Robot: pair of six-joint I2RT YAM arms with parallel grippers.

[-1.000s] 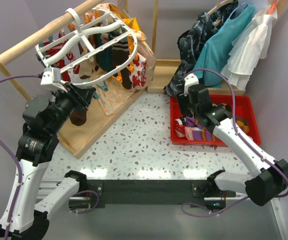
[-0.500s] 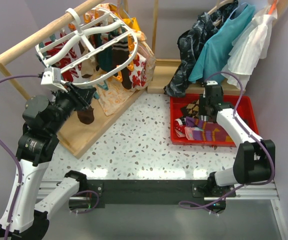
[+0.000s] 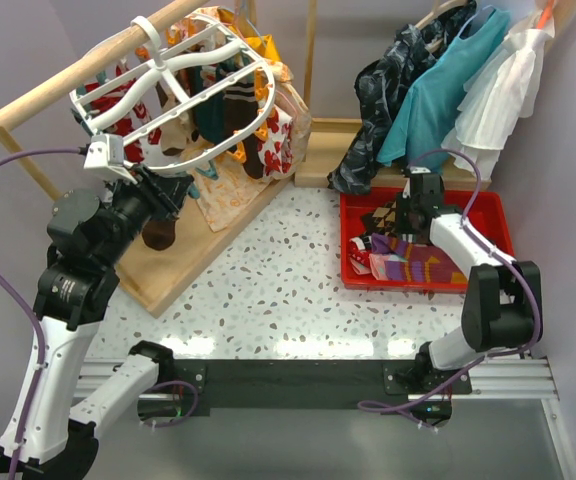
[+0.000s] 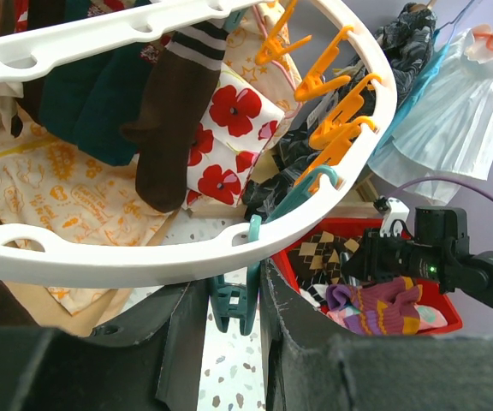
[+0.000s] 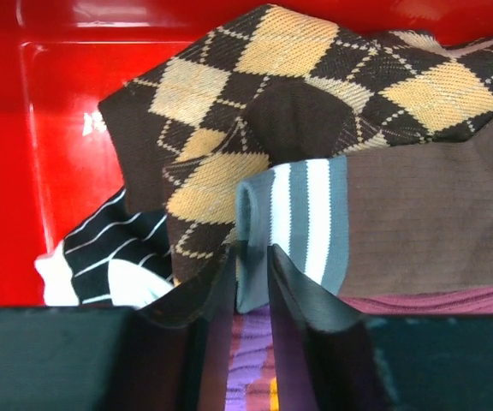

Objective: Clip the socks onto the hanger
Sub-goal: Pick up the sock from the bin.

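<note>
Where the red bin [image 3: 490, 208] sits at the right of the table [image 3: 268, 290], it holds a loose heap of socks. An argyle sock [image 5: 298, 111] lies at the back. A brown sock [image 5: 435, 223] with a teal-and-white cuff lies across the argyle one, and a black-and-white striped sock [image 5: 101, 257] is to the left. A purple sock [image 3: 408, 268] with orange bands is at the front. The right gripper [image 5: 251, 257] reaches into the bin, its fingers drawn close and still closing around the folded edge of the brown sock's cuff.

At the upper left the white hanger [image 3: 268, 90] hangs tilted from a wooden rail [image 3: 68, 85]. A dark brown sock [image 4: 165, 128] and a dark teal sock [image 4: 84, 111] are clipped inside it, in front of floral cloth [image 4: 229, 137]. The left gripper [image 4: 228, 282] is just under the hanger's rim, nipping a teal clip [image 4: 234, 300] between its fingers. Orange clips [image 4: 332, 86] stand along the rim to the right.

From above, the right arm covers the middle of the bin. In the right wrist view the fingers hide most of the purple sock. The lower end of the teal clip shows between the left fingers, but whether its mouth gapes cannot be told. The hanger's left side runs out of the left wrist view.

The bin's back edge lies against the wooden base under the hanging dresses [image 3: 448, 90], near the right wall. A stretch of speckled table lies between the bin and the rail's wooden base.
</note>
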